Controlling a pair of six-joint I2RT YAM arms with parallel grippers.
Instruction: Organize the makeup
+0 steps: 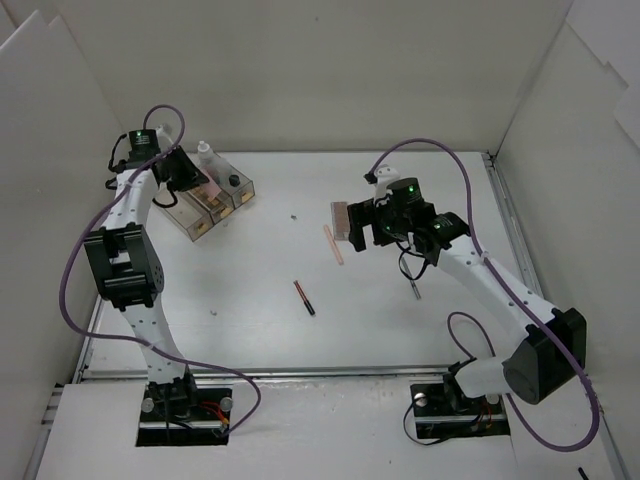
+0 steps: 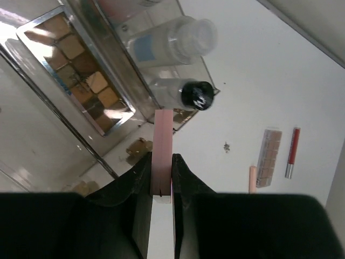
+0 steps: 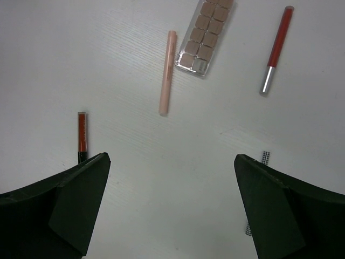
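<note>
My left gripper point(image 2: 161, 157) is shut on a pink square pad point(image 2: 163, 129), seen edge-on, held above the clear compartmented box point(image 1: 190, 222). The box holds a brown-tan palette point(image 2: 81, 75), a white-capped clear bottle point(image 2: 172, 42) and a black-capped bottle point(image 2: 186, 93). My right gripper point(image 3: 171, 159) is open and empty above the table. Beyond it lie a second palette point(image 3: 206, 36), a pink pencil point(image 3: 167, 72), a red pencil with a silver end point(image 3: 276, 48), a red-and-black pencil point(image 3: 81, 136) and a checkered grey pencil point(image 3: 264, 157). In the top view the left gripper point(image 1: 195, 185) is at the box.
White walls enclose the table on the left, back and right. The box stands at the back left. In the top view the loose palette point(image 1: 343, 220), pink pencil point(image 1: 334, 243), red-and-black pencil point(image 1: 304, 297) and grey pencil point(image 1: 413, 289) lie mid-table.
</note>
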